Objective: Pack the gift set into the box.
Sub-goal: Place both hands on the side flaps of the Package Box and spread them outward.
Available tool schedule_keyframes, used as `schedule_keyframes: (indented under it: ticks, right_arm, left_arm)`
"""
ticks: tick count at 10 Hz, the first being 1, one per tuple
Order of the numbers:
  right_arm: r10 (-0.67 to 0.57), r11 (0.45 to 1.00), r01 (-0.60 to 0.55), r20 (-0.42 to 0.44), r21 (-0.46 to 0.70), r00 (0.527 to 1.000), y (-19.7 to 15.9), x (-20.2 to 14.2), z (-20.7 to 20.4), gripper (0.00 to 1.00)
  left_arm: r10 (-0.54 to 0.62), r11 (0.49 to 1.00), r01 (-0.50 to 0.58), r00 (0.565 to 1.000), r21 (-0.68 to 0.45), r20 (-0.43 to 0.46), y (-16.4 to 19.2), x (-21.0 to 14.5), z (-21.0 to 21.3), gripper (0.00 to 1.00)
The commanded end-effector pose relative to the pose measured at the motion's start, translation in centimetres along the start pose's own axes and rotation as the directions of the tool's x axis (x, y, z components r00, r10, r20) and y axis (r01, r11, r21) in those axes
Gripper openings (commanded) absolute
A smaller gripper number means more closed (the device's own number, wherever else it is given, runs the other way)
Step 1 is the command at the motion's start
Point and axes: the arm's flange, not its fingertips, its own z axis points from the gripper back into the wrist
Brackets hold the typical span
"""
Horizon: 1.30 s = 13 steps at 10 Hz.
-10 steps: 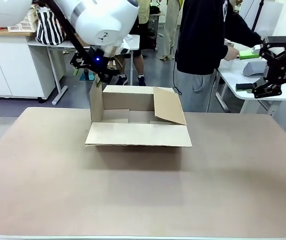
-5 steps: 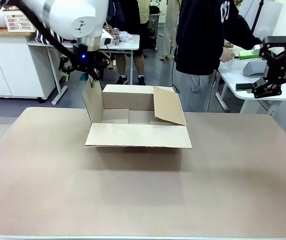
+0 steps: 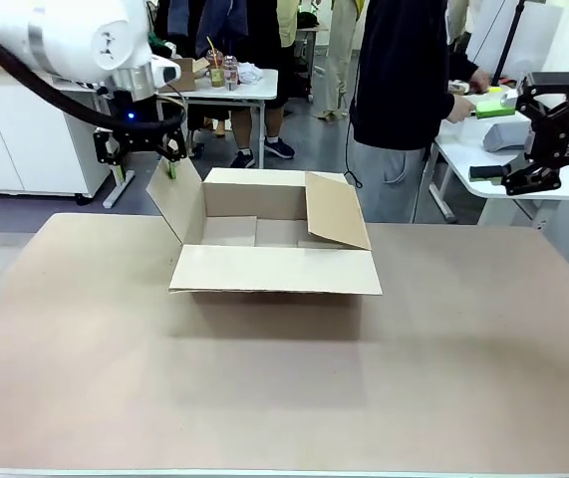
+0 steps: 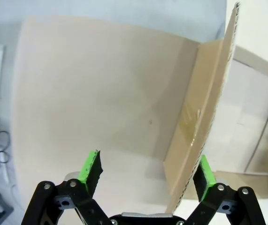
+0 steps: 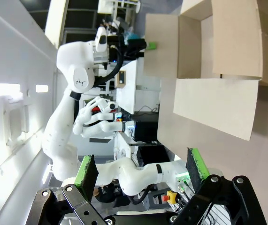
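The box (image 3: 274, 267) stands open at the middle of the table, its front flap folded down flat and its right flap leaning inward over the opening. The left flap (image 3: 176, 199) leans outward. My left gripper (image 3: 149, 154) hovers at that flap's top edge. In the left wrist view the gripper (image 4: 147, 171) is open, and the flap's edge (image 4: 204, 117) runs between the fingers, close to the right pad (image 4: 204, 171). My right gripper (image 3: 528, 134) hangs in the air off the table's right side. In its own wrist view it (image 5: 141, 168) is open and holds nothing. The gift set is out of view.
A person (image 3: 404, 90) stands behind the box, turned toward a white side table (image 3: 483, 149) at the right, with a hand on a green object (image 3: 493, 108). The brown tabletop (image 3: 264, 378) stretches bare in front of the box.
My left gripper has moved left and away from the box. The left flap has gone from upright to leaning outward. The right arm has not moved.
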Motion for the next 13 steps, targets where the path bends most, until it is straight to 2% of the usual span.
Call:
schedule_keyframes:
  ticks: [1, 4, 5, 6, 7, 11, 12, 13]
  right_arm:
    - [0.030, 1.000, -0.030, -0.004, 0.008, 1.000, 0.1, 0.2, 0.0, 1.00]
    - [0.030, 1.000, -0.030, -0.004, 0.008, 1.000, 0.1, 0.2, 0.0, 1.00]
    - [0.030, 1.000, -0.030, -0.004, 0.008, 1.000, 0.1, 0.2, 0.0, 1.00]
    - [0.030, 1.000, -0.030, -0.004, 0.008, 1.000, 0.1, 0.2, 0.0, 1.00]
    - [0.030, 1.000, -0.030, -0.004, 0.008, 1.000, 0.1, 0.2, 0.0, 1.00]
    - [0.030, 1.000, -0.030, -0.004, 0.008, 1.000, 0.1, 0.2, 0.0, 1.00]
    - [0.000, 1.000, 0.000, 0.000, 0.000, 1.000, 0.0, 0.0, 0.0, 1.00]
    - [0.001, 0.997, -0.007, -0.088, -0.077, 0.996, 0.0, 3.2, -4.7, 1.00]
  left_arm:
    - [0.006, 0.988, -0.010, 1.000, -0.157, -0.027, 3.3, -1.8, -0.3, 1.00]
    - [0.032, 0.956, -0.045, 0.998, -0.291, -0.049, 6.5, -2.2, -1.1, 1.00]
    - [0.020, 0.937, -0.042, 0.998, -0.346, -0.065, 7.1, -2.5, -1.7, 1.00]
    - [-0.019, 0.897, -0.034, 0.993, -0.441, -0.116, 7.4, -2.9, -2.5, 1.00]
    - [0.045, 0.956, -0.061, 0.997, -0.286, -0.063, 6.2, -1.6, -1.0, 1.00]
    - [0.045, 0.956, -0.061, 0.997, -0.286, -0.063, 6.2, -1.6, -1.0, 1.00]
    - [0.045, 0.956, -0.061, 0.997, -0.286, -0.063, 6.2, -1.6, -1.0, 1.00]
    - [0.045, 0.956, -0.061, 0.997, -0.286, -0.063, 6.2, -1.6, -1.0, 1.00]
